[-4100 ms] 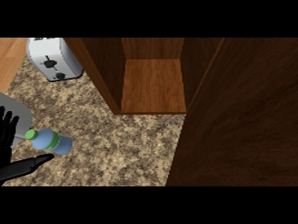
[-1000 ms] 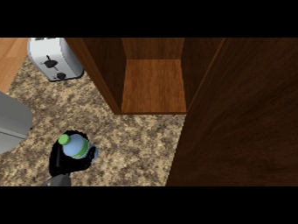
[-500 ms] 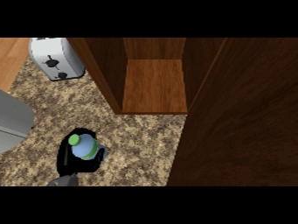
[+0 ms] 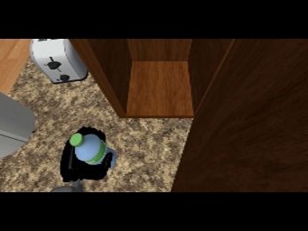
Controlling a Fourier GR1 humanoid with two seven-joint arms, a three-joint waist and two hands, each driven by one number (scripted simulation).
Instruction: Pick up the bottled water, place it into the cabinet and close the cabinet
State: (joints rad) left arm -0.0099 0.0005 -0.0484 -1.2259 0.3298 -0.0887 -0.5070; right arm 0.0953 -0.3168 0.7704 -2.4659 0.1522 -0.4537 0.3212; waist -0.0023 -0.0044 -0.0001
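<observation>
Gripping the bottled water [image 4: 89, 152], the left hand [image 4: 69, 165] curls round it above the table [image 4: 146, 146], green cap up, near the open cabinet [image 4: 160, 88] and its door [image 4: 256, 126].

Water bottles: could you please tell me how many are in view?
1: the water bottle, held in the left hand at the view's lower left. The cabinet door could hide others.
</observation>
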